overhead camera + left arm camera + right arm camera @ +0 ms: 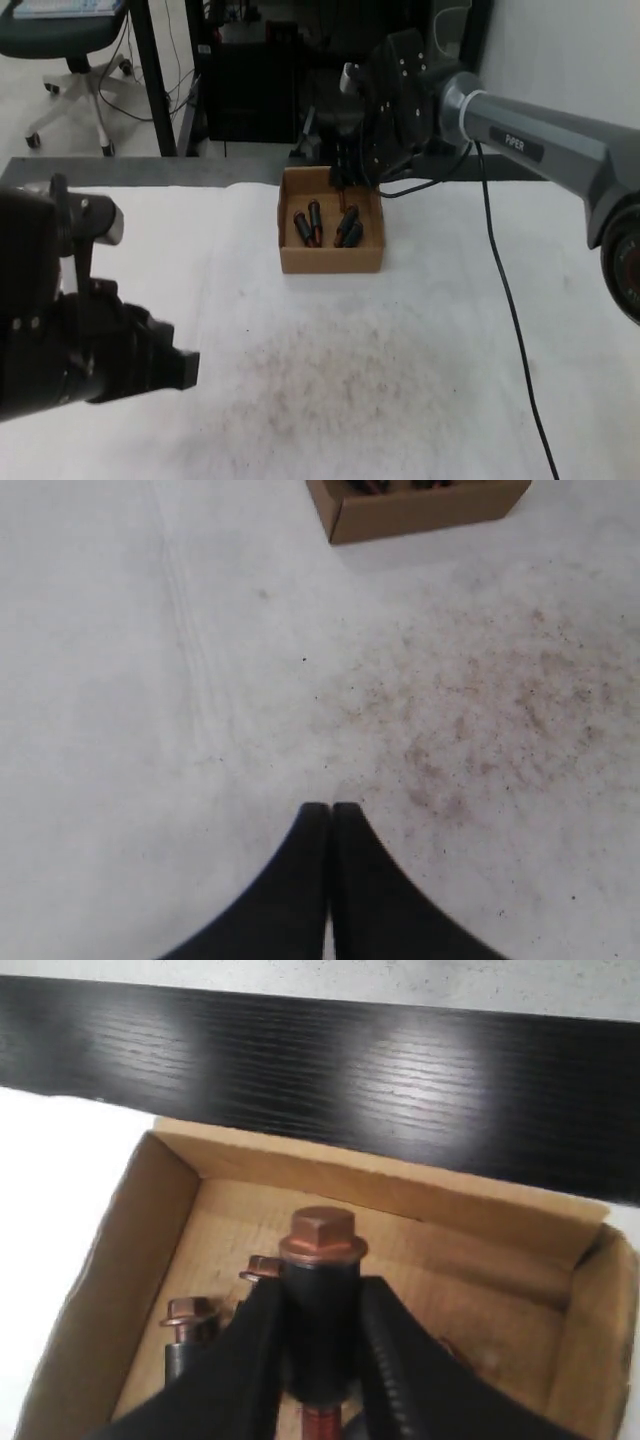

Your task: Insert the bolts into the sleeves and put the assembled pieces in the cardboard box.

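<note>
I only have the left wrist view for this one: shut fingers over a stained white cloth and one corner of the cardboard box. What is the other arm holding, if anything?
Observer: The right gripper is shut on an assembled piece, above the cardboard box.
Operator: How is it gripped?
Observer: By its dark sleeve; the copper bolt head stands out beyond the fingertips.
Operator: Is anything in the box?
Observer: Yes. The high view shows about four dark pieces lying on its floor.
</note>
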Controlling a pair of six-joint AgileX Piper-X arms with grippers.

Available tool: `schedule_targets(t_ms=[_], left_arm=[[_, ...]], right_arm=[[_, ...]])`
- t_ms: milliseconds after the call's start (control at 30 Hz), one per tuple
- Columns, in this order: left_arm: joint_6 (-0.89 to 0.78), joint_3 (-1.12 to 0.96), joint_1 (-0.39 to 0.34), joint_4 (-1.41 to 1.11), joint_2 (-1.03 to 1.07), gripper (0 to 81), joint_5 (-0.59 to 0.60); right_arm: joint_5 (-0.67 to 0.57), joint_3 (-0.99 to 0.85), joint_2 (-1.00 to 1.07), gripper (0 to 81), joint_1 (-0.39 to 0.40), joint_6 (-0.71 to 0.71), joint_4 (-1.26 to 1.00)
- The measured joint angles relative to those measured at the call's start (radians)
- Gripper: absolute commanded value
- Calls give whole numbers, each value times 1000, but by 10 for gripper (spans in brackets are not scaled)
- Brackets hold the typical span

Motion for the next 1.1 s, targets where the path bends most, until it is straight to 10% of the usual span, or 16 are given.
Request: schedule_targets(t_ms=[233,333,433,767,1100], left_arm=[[1,0,0,-54,0,3,-8],[4,0,0,-54,0,3,-8],[3,0,0,-54,0,3,-10],[3,0,0,-55,0,3,-83],[-103,2,0,-9,-123,3,-202]], right_arm=[[-47,-2,0,400,0,-22,5],[-50,-2,-3,301,0,-24,21],[-52,-2,-16,13,-2,-25,58],[-68,36,-219,8,-29,61,221],[-47,786,-854,8,-86,57,-10]])
